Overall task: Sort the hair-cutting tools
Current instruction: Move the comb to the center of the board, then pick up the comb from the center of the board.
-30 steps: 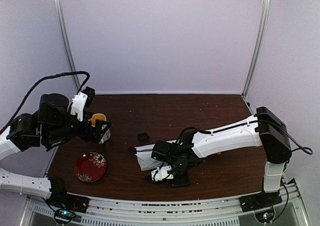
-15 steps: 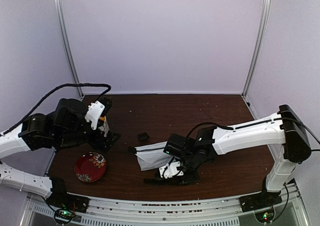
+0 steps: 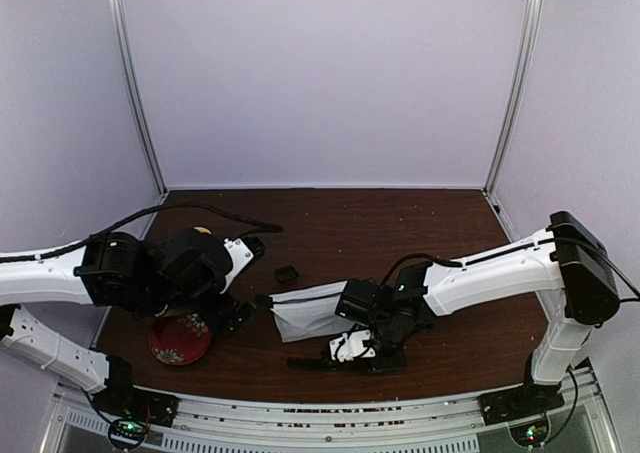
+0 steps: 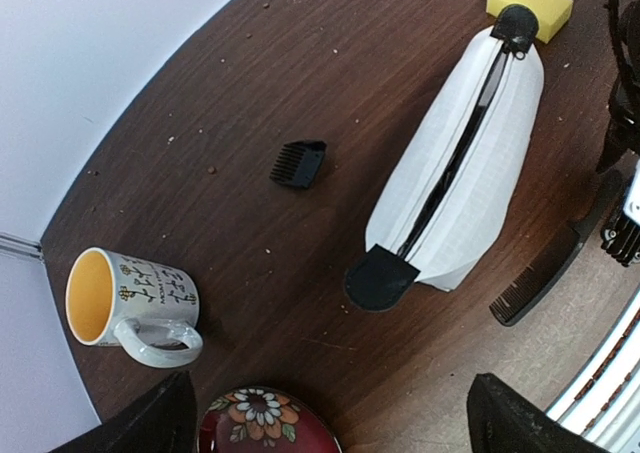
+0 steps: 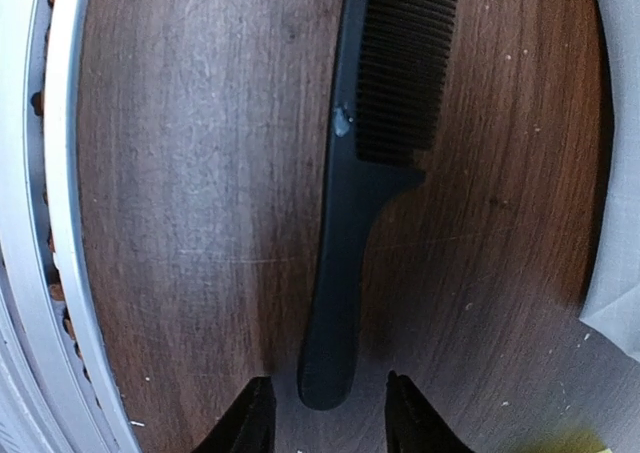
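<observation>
A slim black comb [image 5: 372, 163] lies near the table's front edge, its teeth end toward the white pouch [image 4: 465, 173]. My right gripper [image 5: 328, 418] is open, low over the table, one finger on each side of the comb's handle end, with a gap on both sides. In the top view this right gripper [image 3: 350, 351] sits just in front of the pouch [image 3: 308, 311], with the comb [image 3: 315, 362] to its left. A small black square piece [image 4: 298, 163] lies apart on the wood. My left gripper [image 4: 335, 435] hangs wide open and empty above the table.
A white mug with a yellow inside [image 4: 130, 298] stands at the left, with a red flowered plate [image 4: 265, 423] just in front of it. A yellow sponge block [image 4: 530, 3] lies at the pouch's far end. The metal table rail [image 5: 50, 223] runs close beside the comb.
My left arm has swung from the mug at the back left toward the middle, over the plate. My right gripper has shifted a little to the right along the comb.
</observation>
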Robot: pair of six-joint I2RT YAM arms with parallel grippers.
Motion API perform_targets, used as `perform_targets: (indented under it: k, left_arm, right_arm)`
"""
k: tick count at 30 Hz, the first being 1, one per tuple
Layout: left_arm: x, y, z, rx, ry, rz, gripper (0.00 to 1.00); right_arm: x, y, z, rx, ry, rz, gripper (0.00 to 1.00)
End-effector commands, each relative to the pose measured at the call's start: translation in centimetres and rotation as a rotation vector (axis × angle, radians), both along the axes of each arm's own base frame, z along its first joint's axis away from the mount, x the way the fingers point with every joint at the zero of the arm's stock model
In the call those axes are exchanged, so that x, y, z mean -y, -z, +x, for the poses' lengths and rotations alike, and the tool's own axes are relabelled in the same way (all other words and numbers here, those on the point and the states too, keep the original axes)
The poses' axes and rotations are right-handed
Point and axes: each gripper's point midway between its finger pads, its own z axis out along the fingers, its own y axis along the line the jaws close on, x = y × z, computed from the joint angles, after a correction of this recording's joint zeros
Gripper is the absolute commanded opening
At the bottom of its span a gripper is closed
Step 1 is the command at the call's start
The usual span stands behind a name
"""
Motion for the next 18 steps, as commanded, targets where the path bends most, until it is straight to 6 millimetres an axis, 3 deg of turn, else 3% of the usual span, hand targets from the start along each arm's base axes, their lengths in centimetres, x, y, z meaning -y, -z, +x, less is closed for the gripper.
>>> perform_targets:
  k: [1,6,10,15,18]
  left_arm:
    - [-0.2,-0.9,0.4,0.051,-0.045,0.014,0.98]
    - [0.4,-0.7,0.2,0.062,-0.047,0.03,0.98]
    - [1.3,-0.7,-0.3,0.046,-0.011,0.0,0.95]
    - [2.4,-0.3,-2.1,0.092,0.089,0.03,0.84]
    - [4.2,0.2,-4.7,0.172,0.224,0.083,0.82]
  right_arm:
    - [0.4,1.1,0.7,0.011,0.028,-0.037,0.38]
    - [0.5,2.3,0.3,-0.028,0.033,-0.063,0.34]
    - [1.0,3.6,-0.4,-0.072,0.024,-0.109,0.23]
    - [1.5,3.9,-1.4,-0.172,0.032,-0.126,0.11]
    - [1.4,3.5,-1.7,-0.253,0.055,-0.107,0.09]
